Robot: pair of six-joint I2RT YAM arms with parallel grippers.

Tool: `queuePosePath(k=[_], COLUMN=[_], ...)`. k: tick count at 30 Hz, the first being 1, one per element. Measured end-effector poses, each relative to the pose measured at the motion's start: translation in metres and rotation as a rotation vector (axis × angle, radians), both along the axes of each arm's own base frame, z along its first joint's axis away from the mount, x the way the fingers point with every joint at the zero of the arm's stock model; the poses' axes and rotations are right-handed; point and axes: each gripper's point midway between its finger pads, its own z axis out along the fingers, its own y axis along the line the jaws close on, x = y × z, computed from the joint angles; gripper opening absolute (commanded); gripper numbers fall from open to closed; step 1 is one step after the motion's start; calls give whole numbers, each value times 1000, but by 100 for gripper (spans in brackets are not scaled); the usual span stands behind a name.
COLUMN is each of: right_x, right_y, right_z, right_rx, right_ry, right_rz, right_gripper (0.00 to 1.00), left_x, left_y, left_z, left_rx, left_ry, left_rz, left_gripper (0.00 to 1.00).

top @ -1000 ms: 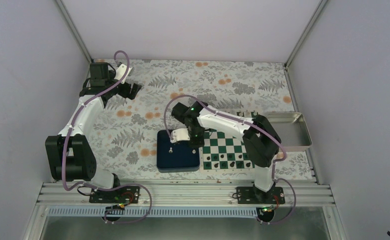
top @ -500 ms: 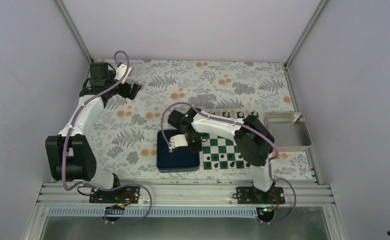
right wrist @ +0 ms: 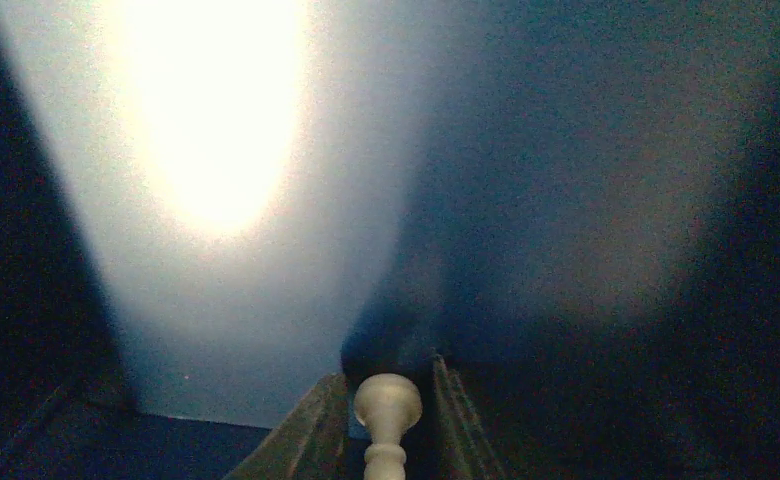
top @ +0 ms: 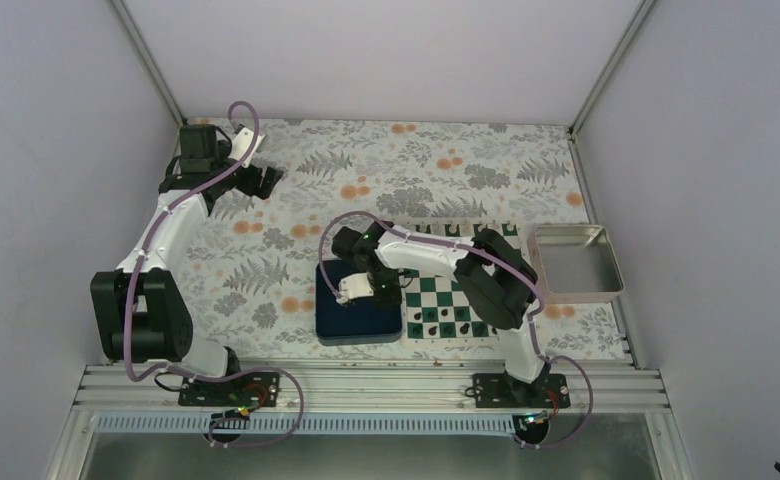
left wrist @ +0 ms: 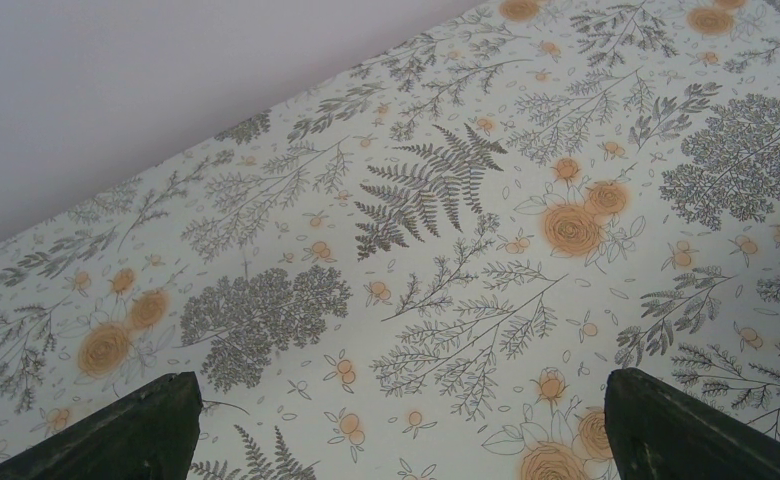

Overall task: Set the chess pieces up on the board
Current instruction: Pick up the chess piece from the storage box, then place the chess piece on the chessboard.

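In the right wrist view a pale white pawn (right wrist: 387, 402) sits between my right gripper's (right wrist: 386, 380) two fingers, which press close against its round head, over the dark blue tray's floor (right wrist: 586, 180). From above, that gripper (top: 378, 292) is down inside the blue tray (top: 338, 322), just left of the green and white board (top: 448, 292). The pawn is hidden under the wrist in the top view. My left gripper (top: 266, 178) hangs far back on the left, its fingers (left wrist: 116, 430) spread wide over the flowered cloth with nothing between them.
Small black pieces (top: 448, 326) stand along the board's near rows. A shiny metal tray (top: 576, 262) lies right of the board. The flowered cloth (top: 406, 160) covers the table, and grey walls close in on three sides.
The right arm has moved down into the blue tray, and its fingers have closed in on the white pawn. The left arm has stayed still.
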Motion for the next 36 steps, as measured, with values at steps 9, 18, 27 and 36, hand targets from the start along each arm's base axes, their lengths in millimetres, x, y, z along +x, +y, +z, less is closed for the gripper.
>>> queuePosePath(k=[9, 18, 27, 36], right_x=[0, 11, 65, 138], right_y=[6, 28, 13, -120], right_z=[2, 30, 107, 140], right_rx=[-4, 73, 226, 262], right_ry=[-8, -41, -161, -261], right_rz=[15, 18, -114, -467], right_gripper=[4, 4, 4, 4], left_x=[0, 0, 0, 0], left_y=[0, 0, 0, 0], left_z=[0, 0, 0, 0], left_rx=[0, 0, 0, 0], left_ry=[0, 0, 0, 0], left_rz=[0, 0, 0, 0], left_gripper=[100, 100, 100, 100])
